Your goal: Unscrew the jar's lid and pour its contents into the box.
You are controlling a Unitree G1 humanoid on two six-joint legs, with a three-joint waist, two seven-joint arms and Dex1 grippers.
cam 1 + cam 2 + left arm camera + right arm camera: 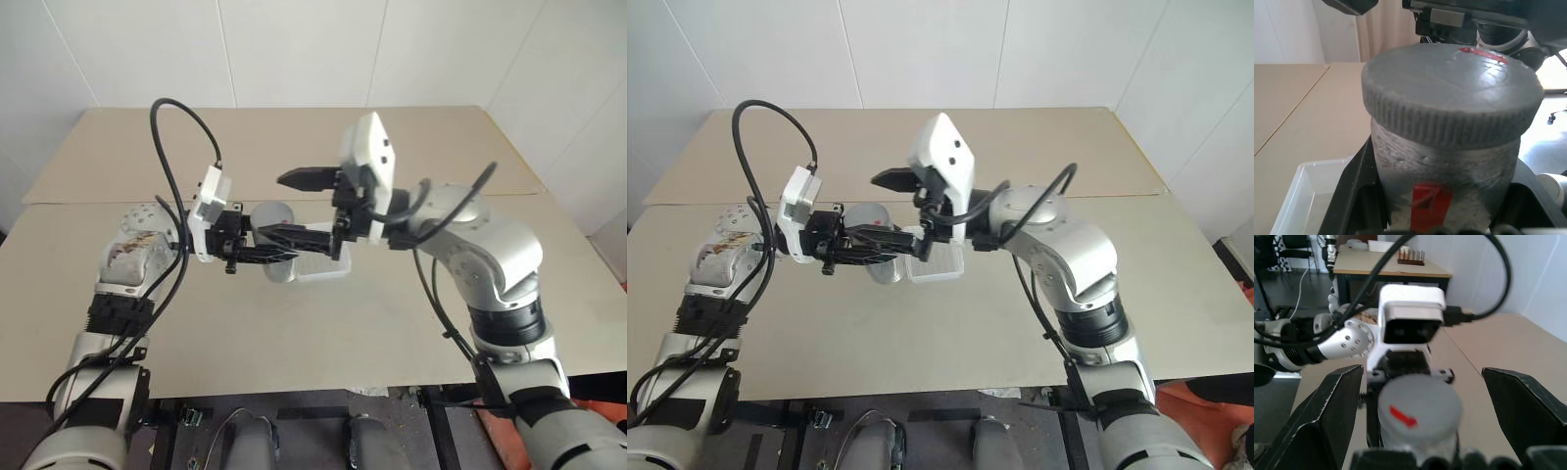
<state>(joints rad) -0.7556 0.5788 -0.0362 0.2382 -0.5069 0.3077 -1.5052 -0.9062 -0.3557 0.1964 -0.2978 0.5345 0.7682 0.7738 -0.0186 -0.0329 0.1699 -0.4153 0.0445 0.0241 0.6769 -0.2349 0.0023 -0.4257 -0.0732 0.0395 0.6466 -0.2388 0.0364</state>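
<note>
With the lid point(1449, 93) not yet unscrewed, the left tool point(279, 243) pinched the jar point(1444, 166) to the left of the box point(1303, 196) while the right tool point(1420, 416) stood spread beside the lid.

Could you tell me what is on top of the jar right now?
The lid sits on the jar, with a red mark across it. It covers the mouth, so the contents cannot be seen.

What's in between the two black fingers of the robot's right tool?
The jar's lid sits in the gap between the open right tool's fingers, touching neither, as the right wrist view shows. The left tool holds the jar.
</note>
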